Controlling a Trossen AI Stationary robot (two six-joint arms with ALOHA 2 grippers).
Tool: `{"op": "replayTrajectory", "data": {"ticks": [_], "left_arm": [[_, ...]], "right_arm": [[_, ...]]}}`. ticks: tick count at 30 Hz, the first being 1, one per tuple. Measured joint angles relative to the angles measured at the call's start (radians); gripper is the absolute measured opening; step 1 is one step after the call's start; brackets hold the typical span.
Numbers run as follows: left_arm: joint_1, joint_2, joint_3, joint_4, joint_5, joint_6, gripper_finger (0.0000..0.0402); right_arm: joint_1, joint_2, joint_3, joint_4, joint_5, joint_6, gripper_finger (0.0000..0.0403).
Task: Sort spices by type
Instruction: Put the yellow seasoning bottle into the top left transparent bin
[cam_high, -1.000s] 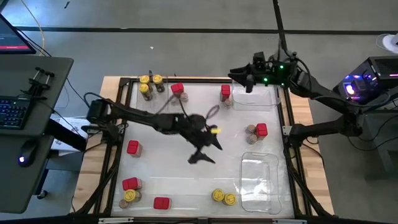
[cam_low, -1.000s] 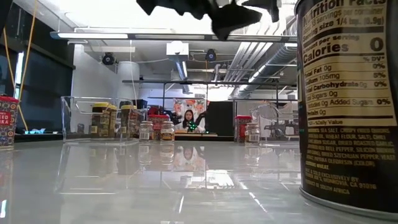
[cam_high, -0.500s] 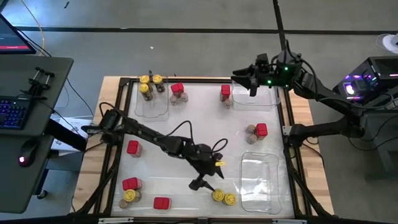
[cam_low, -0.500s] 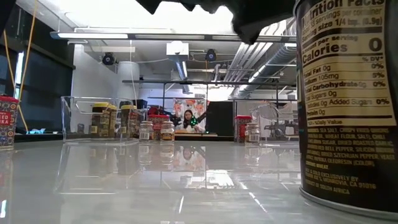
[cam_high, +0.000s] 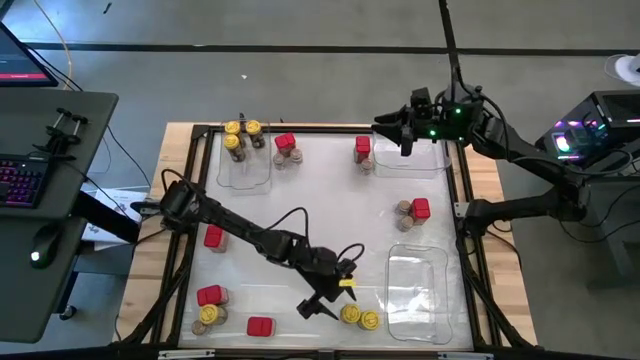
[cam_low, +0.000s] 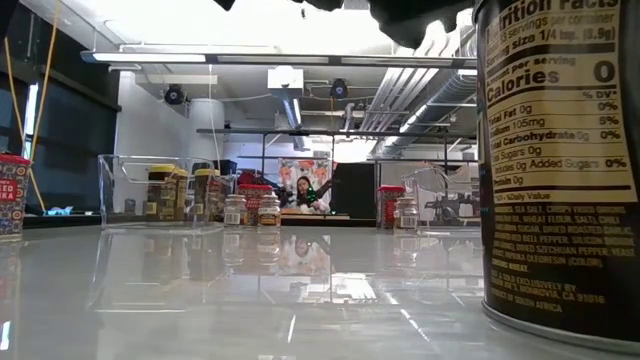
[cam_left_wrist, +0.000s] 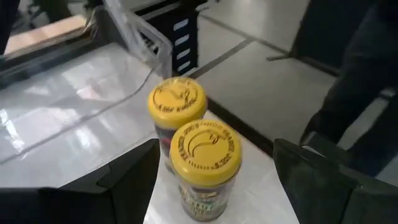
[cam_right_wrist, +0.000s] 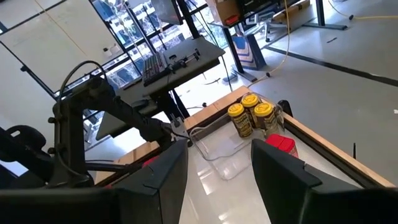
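Spices half sorted; my left hand now hangs over the yellow pair near six o'clock.

High view: my left hand (cam_high: 325, 301) has swung down from mid-desk toward six o'clock and sits just beside two yellow-lidded jars (cam_high: 359, 317), fingers spread wide and empty, so I judge the pickup comes next. My right hand (cam_high: 398, 131) has stayed at one o'clock over a clear tray (cam_high: 438, 160), fingers part open, holding nothing. Three more yellow jars (cam_high: 240, 136) stand at eleven o'clock in another tray (cam_high: 243, 174). Low view: a dark tin (cam_low: 560, 170) fills three o'clock; my left arm is a dark shape at twelve. Left wrist view: the pair sits touching, the nearer jar (cam_left_wrist: 204, 155) between my spread fingers (cam_left_wrist: 134, 174). Right wrist view: the three jars (cam_right_wrist: 252, 116) beyond my parted fingers (cam_right_wrist: 171, 165).
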Motion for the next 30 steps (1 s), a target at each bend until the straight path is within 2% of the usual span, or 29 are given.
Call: {"op": "replayTrajectory", "data": {"ticks": [5, 19, 23, 30], "left_arm": [[-0.005, -0.001, 0.0, 0.016, -0.072, -0.027, 0.03], [-0.012, 0.009, 0.0, 0.086, -0.085, -0.038, 0.03], [-0.012, 0.044, 0.0, 0.086, -0.132, -0.033, 0.03], [-0.025, 0.09, 0.039, 0.111, -0.132, 0.003, 0.03]], "right_arm": [[0.0, 0.0, 0.0, -0.008, 0.0, 0.001, 0.0172], [0.0, 0.0, 0.0, -0.013, 0.001, -0.008, 0.0172], [0.0, 0.0, 0.0, -0.014, 0.001, -0.008, 0.0172], [0.0, 0.0, 0.0, -0.03, 0.01, -0.008, 0.0172]]}}
